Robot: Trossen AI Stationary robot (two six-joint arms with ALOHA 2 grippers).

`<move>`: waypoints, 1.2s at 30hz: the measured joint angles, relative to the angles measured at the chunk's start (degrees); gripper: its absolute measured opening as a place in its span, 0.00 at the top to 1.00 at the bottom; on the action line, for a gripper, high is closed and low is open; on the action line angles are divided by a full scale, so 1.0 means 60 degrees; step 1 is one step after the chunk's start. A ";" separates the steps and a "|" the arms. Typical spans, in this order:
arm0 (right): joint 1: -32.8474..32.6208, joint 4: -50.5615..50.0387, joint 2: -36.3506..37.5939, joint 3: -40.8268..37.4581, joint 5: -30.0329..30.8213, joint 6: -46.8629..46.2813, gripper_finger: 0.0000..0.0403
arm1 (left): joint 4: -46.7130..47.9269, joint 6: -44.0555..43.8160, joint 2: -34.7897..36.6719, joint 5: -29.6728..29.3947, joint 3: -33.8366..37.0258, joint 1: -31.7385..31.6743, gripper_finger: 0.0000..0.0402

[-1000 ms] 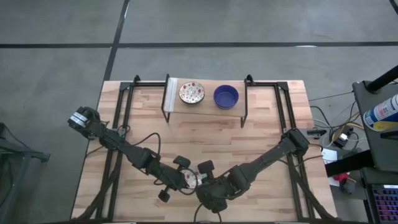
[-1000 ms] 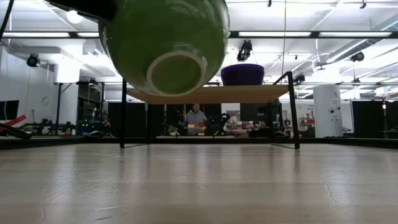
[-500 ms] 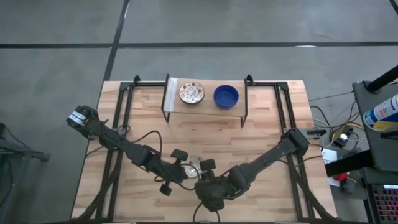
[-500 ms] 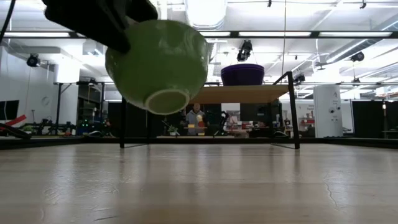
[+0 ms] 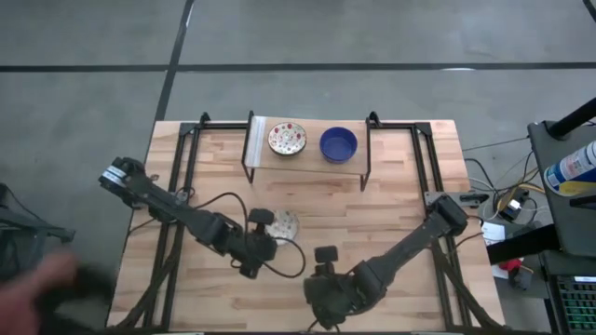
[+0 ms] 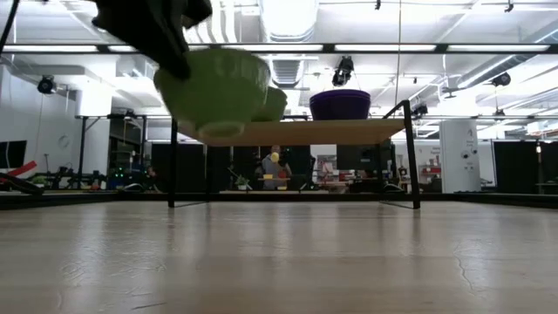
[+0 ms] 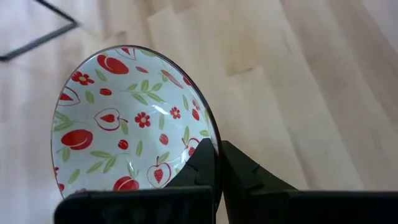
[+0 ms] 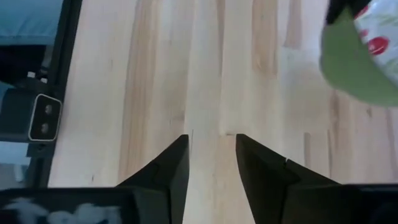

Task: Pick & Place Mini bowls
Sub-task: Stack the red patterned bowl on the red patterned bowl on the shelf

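Observation:
A mini bowl [image 7: 124, 118], green outside and white inside with red fruit and flowers, hangs above the table's middle [image 5: 285, 224], with my left gripper [image 7: 219, 163] shut on it. The low view shows this bowl [image 6: 218, 92] well clear of the tabletop. My right gripper [image 5: 325, 255] stands open and empty nearer the front edge; its wrist view shows bare wood between the fingers of my right gripper [image 8: 211, 155]. On the shelf [image 5: 307, 158] at the far edge rest a patterned mini bowl [image 5: 287, 138] and a blue mini bowl [image 5: 338, 144], each on its base. My left gripper pinches the bowl's rim [image 7: 210, 140] between its two fingers, one finger inside the bowl and one finger [image 7: 245, 177] outside. The fingers slant down at it from the table's left and near side. The bowl is lifted clear, nearly upright, its mouth up.
The shelf stands on dark metal legs [image 5: 365, 172] at the far middle of the table. A blurred hand of a person [image 5: 47, 279] shows off the table's near left corner. Bare wood [image 5: 400, 186] lies between the shelf and the arms.
My right gripper has let go of the bowl and barely moved. My left gripper has carried the bowl toward the far edge and a little up, tipping it from base-forward to nearly upright.

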State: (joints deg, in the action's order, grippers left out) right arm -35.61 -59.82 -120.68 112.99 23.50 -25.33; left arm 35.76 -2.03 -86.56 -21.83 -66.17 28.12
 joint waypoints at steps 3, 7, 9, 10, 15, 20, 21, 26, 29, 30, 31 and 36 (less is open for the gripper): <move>-0.0133 0.0024 0.0006 -0.0059 0.0426 -0.0157 0.70 | 0.1215 -0.0133 0.0007 -0.0354 -0.0791 -0.0049 0.99; -0.0217 0.0085 0.0011 -0.0297 0.0798 -0.0410 0.72 | 0.2534 -0.0259 0.0013 -0.1028 -0.1925 -0.0133 0.99; -0.0220 0.0086 0.0004 -0.0460 0.0982 -0.0468 0.73 | 0.3044 -0.0252 0.0015 -0.1190 -0.2461 -0.0250 0.99; -0.0224 0.0094 0.0004 -0.0542 0.1090 -0.0468 0.73 | 0.3290 -0.0248 0.0015 -0.1217 -0.2707 -0.0330 0.99; -0.0191 0.0167 -0.0007 -0.0974 0.1201 -0.0758 0.76 | 0.4355 -0.0179 0.0015 -0.1443 -0.3807 -0.1014 0.99; -0.0187 0.0618 -0.0007 -0.1371 0.1378 -0.0738 0.78 | 0.4712 0.0339 0.0015 -0.1714 -0.4474 -0.1925 0.99; -0.0187 0.0663 -0.0007 -0.1419 0.1378 -0.0730 0.78 | 0.4694 0.0503 0.0015 -0.1717 -0.4551 -0.2122 0.99; -0.0187 0.0902 -0.0011 -0.1557 0.1376 -0.0719 0.80 | 0.4698 0.1198 -0.0068 -0.1524 -0.4942 -0.3177 0.99; -0.0187 0.1097 -0.0010 -0.1585 0.1378 -0.0711 0.82 | 0.4636 0.1484 -0.0091 -0.1275 -0.5181 -0.3842 0.99; -0.0187 0.1142 -0.0011 -0.1592 0.1378 -0.0701 0.82 | 0.4615 0.1586 -0.0095 -0.1271 -0.5239 -0.4066 0.99; -0.0187 0.1149 -0.0011 -0.1603 0.1375 -0.0691 0.82 | 0.4615 0.1691 -0.0095 -0.1270 -0.5293 -0.4279 0.99; -0.0183 0.1333 -0.0011 -0.1695 0.1375 -0.0672 0.83 | 0.4171 0.2197 -0.0095 -0.0896 -0.5491 -0.5340 0.99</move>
State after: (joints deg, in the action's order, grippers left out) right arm -36.71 -51.82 -120.75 102.82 31.75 -29.36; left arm 60.79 11.15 -87.13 -27.21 -99.11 -3.92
